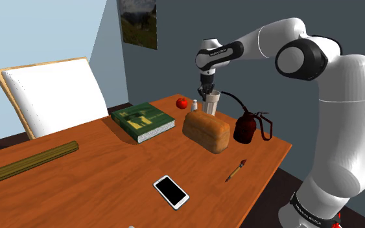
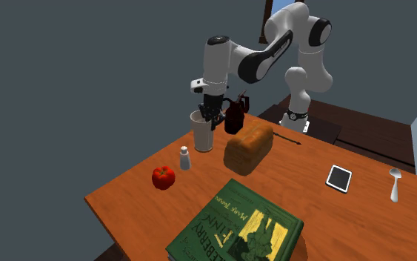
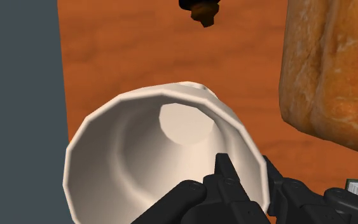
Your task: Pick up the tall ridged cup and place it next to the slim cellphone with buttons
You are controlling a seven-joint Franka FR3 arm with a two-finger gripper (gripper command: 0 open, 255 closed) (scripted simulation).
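Gripper [image 2: 211, 113] on cup [image 2: 202, 135] | jaws pinch its rim wall, one finger inside, one outside | cup upright on table [image 2: 129, 194], beside bread loaf [image 2: 248, 147] | cellphone [image 2: 339, 178] well apart

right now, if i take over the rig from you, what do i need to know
Tool: looks shut on the rim of the tall cup, with one finger inside and one outside the wall.
Tall cup: pale and upright. It seems to stand on the table right behind the bread loaf and does not look lifted.
Phone: lies flat on the table on the other side of the bread loaf, well apart from the tall cup.
Done: the approach, and by the look of it the grasp.
Left: lift the tall cup, carry it past the bread loaf, set it upright beside the phone and release.
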